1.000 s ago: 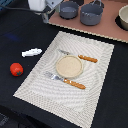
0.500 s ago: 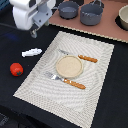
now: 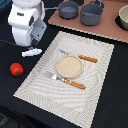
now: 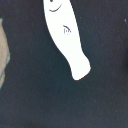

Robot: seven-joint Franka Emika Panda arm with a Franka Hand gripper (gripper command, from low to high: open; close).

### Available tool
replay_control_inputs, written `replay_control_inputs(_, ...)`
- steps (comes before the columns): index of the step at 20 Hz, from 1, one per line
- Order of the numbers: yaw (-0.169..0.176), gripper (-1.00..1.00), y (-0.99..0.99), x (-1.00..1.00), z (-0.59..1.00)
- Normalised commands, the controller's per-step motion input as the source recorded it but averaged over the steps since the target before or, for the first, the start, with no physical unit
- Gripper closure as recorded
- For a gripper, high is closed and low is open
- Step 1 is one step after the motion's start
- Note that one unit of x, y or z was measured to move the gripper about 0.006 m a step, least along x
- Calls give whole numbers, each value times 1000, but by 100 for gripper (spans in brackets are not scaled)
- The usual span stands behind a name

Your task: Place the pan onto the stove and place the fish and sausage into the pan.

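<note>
The fish (image 3: 31, 52) is a small white piece lying on the black table at the exterior view's left; it shows in the upper middle of the wrist view (image 4: 66, 37). My gripper (image 3: 29, 42) hangs just above it; its white body hides the fingers, but one shows at the left edge of the wrist view. The red sausage (image 3: 16, 69) lies on the table nearer the camera than the fish. The grey-blue pan (image 3: 68, 9) stands at the back, at the left end of the pinkish-brown stove (image 3: 102, 31), beside a larger grey pot (image 3: 91, 15).
A pale woven placemat (image 3: 45, 82) holds a tan plate (image 3: 69, 66), a wooden-handled fork (image 3: 67, 81) and a knife (image 3: 82, 57). A cream bowl (image 3: 123, 17) sits at the back right on the stove.
The arm has come in from the back left and dropped down over the fish. The fish, sausage and pan have not moved.
</note>
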Motion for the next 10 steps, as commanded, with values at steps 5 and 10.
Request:
replay_control_inputs(5,111,-100,117,-262,-390)
replay_control_inputs(10,56,-100,0,-242,-354)
